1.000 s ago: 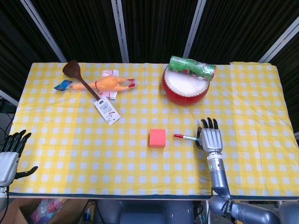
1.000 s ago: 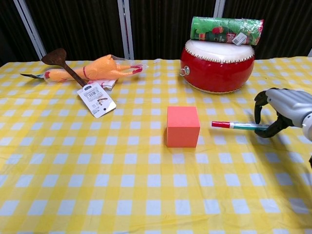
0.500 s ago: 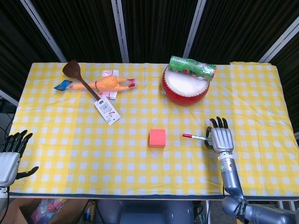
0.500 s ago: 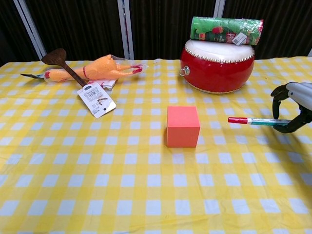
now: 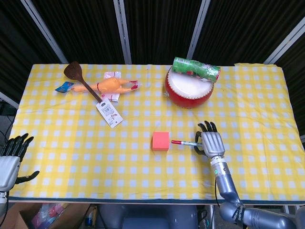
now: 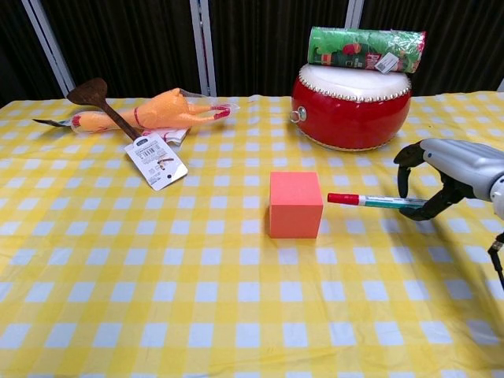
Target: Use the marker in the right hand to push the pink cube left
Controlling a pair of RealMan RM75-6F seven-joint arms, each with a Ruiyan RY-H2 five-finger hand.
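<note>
At the middle of the yellow checked surface [image 5: 66,157] sits the pink foam cube [image 5: 161,141]. At its three o'clock the right robot hand [image 5: 209,143] pinches the red-capped marker [image 5: 187,142], and it has swung back in: half a second ago the tip was well apart, now it's just beside the cube, not touching. Push looks imminent. Left robot hand [image 5: 10,160] idles empty, fingers spread. The spatula's white tag [image 6: 153,161] is unreadable.

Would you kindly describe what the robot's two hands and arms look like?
The right hand has a silver-grey metal back, black fingers and a green light at the wrist, on a grey cylindrical forearm. The left hand looks alike: pale grey palm, black fingers.
</note>
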